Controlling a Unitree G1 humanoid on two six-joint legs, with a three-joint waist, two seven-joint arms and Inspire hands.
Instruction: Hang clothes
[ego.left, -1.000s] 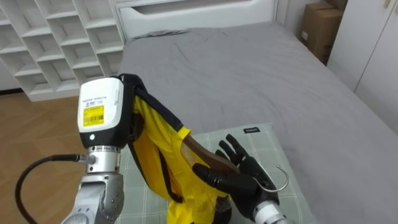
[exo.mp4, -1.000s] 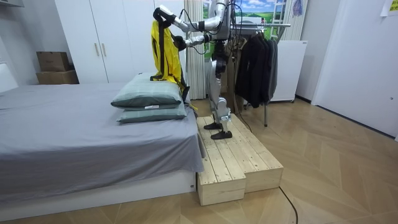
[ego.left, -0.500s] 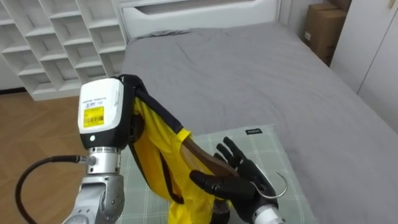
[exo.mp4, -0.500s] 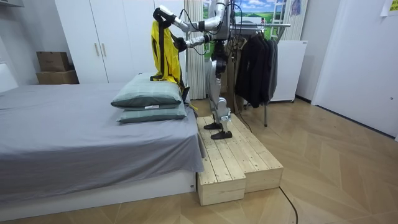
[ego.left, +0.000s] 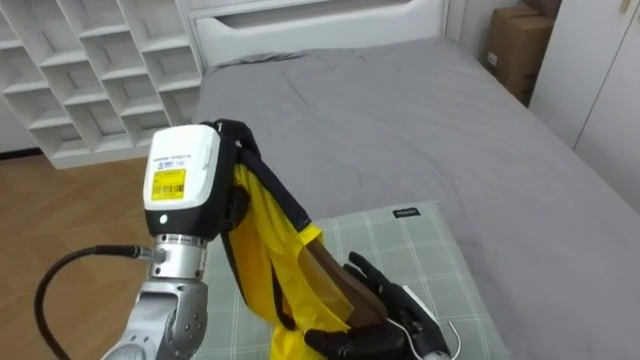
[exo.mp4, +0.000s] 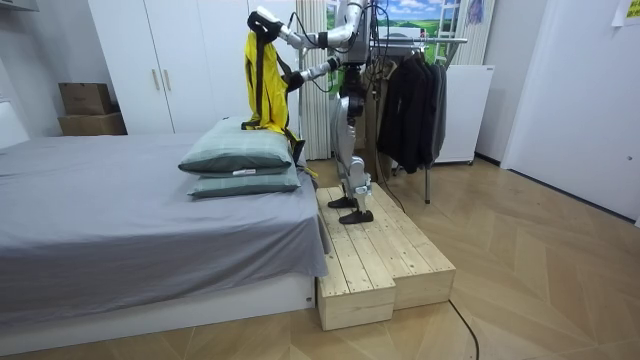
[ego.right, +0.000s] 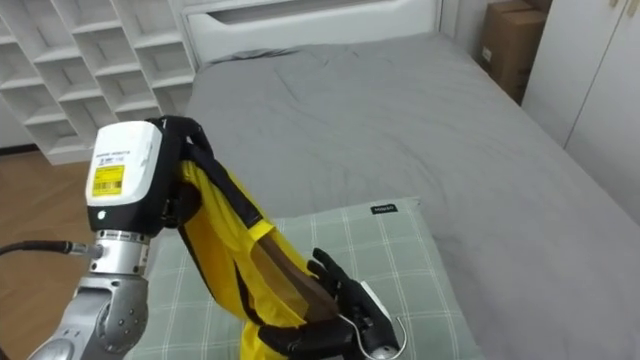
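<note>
My right hand (ego.left: 378, 332) is open at the wooden hanger (ego.left: 332, 278) inside the yellow garment (ego.left: 262, 250). The cloth hangs from my left hand's closed fingers.

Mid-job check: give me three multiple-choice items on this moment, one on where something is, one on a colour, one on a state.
1. Where is the brown wooden hanger?
A. Lying loose on the pillow
B. At the right hand, its arm running into the yellow garment
C. In the left hand, clear of the garment

2. What colour is the pillow below the garment?
A. Green checked
B. Plain red
C. Plain black

3. How is the yellow garment?
A. Folded flat on the pillow
B. Bunched up in the right hand alone
C. Held up in the air, draped from the left hand

Answers:
1 B: the hanger lies at the right hand and disappears under the yellow cloth.
2 A: pale green checks show beside the hands.
3 C: the room view shows it hanging from the raised left hand.
</note>
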